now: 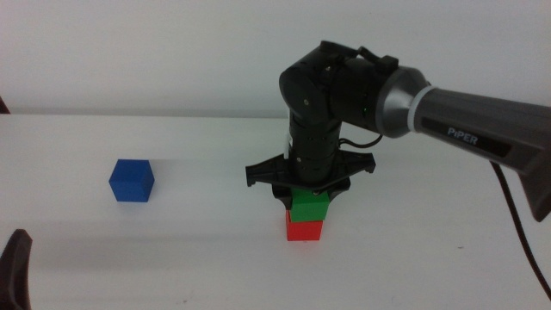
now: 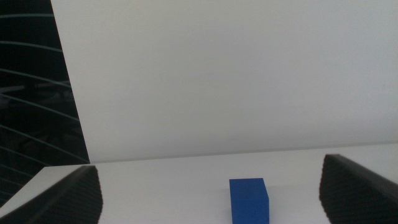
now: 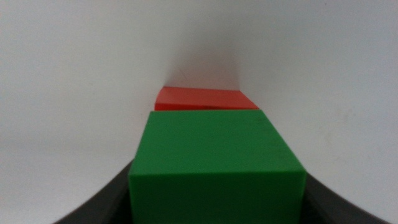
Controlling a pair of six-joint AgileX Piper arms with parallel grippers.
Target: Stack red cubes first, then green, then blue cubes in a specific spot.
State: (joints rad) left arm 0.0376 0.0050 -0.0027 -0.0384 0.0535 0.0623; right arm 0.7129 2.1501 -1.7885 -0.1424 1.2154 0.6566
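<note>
White tabletop [image 1: 172, 258] fills the lower two thirds of the middle view under a pale wall, with no bin, tray or other container on it. Largest in frame is the right arm, entering from the right edge; its right gripper [image 1: 308, 191] points down at centre with jaws closed on the green cube [image 1: 306, 207], which sits on the red cube [image 1: 305, 230] just below centre — whether the two faces are fully seated I cannot tell. At the bottom left corner waits the left gripper [image 1: 17, 267], jaws spread wide and holding nothing. Left of centre, well apart from the stack, the blue cube [image 1: 132, 180] rests alone on the table. These cubes look light, rigid and matte, so probably not slippery — a squeeze across two opposite flat side faces, square to them, seems the safest hold.
</note>
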